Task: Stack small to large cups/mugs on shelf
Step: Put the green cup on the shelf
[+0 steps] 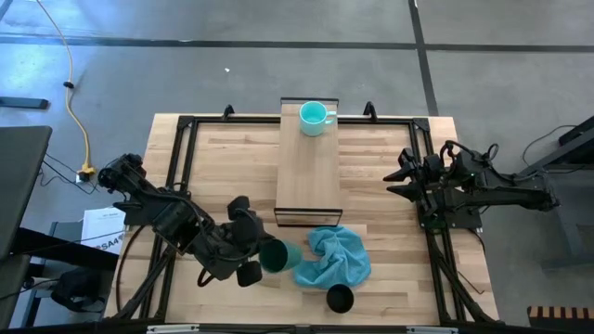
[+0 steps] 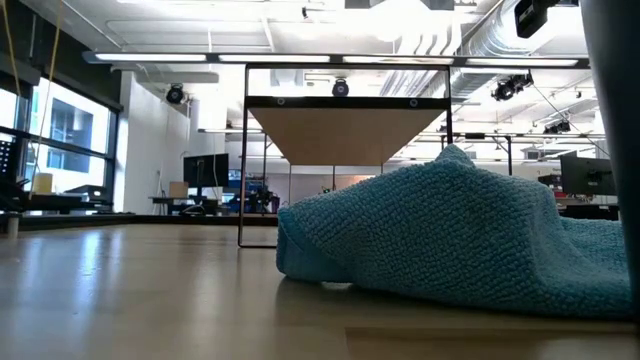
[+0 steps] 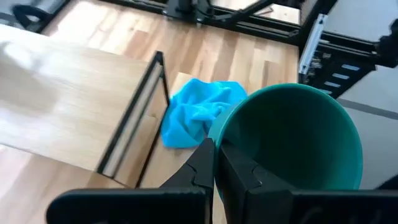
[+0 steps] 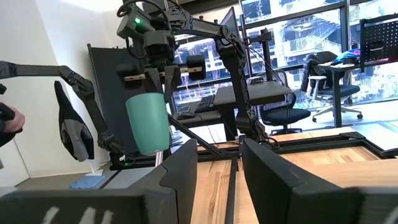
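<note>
While gripped at its rim, dark green cup (image 1: 277, 256) hangs over near-left part of tabletop (image 1: 223, 176), between left gripper (image 1: 252, 249) and blue cloth (image 1: 334, 259), just beside cloth's edge; seen lifted clear of table in right wrist view (image 4: 149, 123). Left wrist view: wide mouth of green cup (image 3: 292, 140) facing camera, fingers (image 3: 199, 163) pinched nearly closed on rim wall, one inside, one outside. Cup tilted/sideways in high view, mouth toward left arm.

Shelf (image 1: 308, 162): long pale board w/ dark end frames, running down table centre. Turquoise mug (image 1: 315, 118) upright on far end of shelf, handle toward right arm's side. Near end of shelf bare; cloth lying just past near end frame, touching or almost touching it. Low view: shelf (image 2: 345, 135) seen from underneath, raised on thin dark legs, cloth (image 2: 450, 235) heaped in front.

Black cup (image 1: 340, 298) on tabletop at near edge, just beside cloth's near hem, apart from green cup.

Right gripper (image 1: 402, 176) parked at right side of table, well apart from shelf and cups; in own wrist view (image 4: 217, 165) fingers spread w/ clear gap, nothing between them.

Beyond table: yellow cable (image 1: 72, 83) on grey floor at far left
</note>
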### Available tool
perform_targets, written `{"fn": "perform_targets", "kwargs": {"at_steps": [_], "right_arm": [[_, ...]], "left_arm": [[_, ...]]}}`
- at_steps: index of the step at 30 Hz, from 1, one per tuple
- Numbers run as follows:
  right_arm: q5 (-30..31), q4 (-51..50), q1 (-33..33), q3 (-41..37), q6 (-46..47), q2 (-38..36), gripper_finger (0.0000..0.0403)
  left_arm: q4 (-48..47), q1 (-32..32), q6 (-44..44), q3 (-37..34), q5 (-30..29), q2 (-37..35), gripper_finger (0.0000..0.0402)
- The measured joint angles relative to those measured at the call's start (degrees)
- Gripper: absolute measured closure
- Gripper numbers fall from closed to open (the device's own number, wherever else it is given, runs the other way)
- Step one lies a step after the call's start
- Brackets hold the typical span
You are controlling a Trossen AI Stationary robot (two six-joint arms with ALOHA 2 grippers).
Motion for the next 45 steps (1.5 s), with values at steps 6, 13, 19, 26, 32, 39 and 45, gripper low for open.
{"fn": "perform_targets", "kwargs": {"at_steps": [6,13,19,26,32,39,45], "right_arm": [[0.0,0.0,0.02,0.0,-0.04,0.0,0.0283],[0.0,-0.02,0.01,0.0,-0.06,-0.02,0.0283],[0.0,-0.02,0.02,0.0,-0.06,-0.02,0.0283],[0.0,-0.02,0.0,0.0,-0.02,0.0,0.0283],[0.0,-0.02,0.02,0.0,0.1,-0.01,0.0283],[0.0,-0.04,0.02,0.0,0.94,0.0,0.0283],[0.0,-0.5,0.01,0.0,1.25,0.0,0.0283]], "left_arm": [[-4.05,-0.02,0.0,2.15,-2.44,-0.29,0.0401],[-7.37,-0.02,-0.01,4.13,-4.44,-1.66,0.0401],[-12.45,0.8,0.0,7.53,-6.16,-2.05,0.0401],[-13.49,4.97,3.07,9.68,-5.1,-2.03,0.0401],[-13.31,10.47,6.14,9.95,-0.49,-2.03,0.0401],[-12.81,16.26,9.37,9.95,4.46,-2.01,0.0401],[-11.51,20.59,12.87,9.95,7.83,-2.01,0.0401]]}}
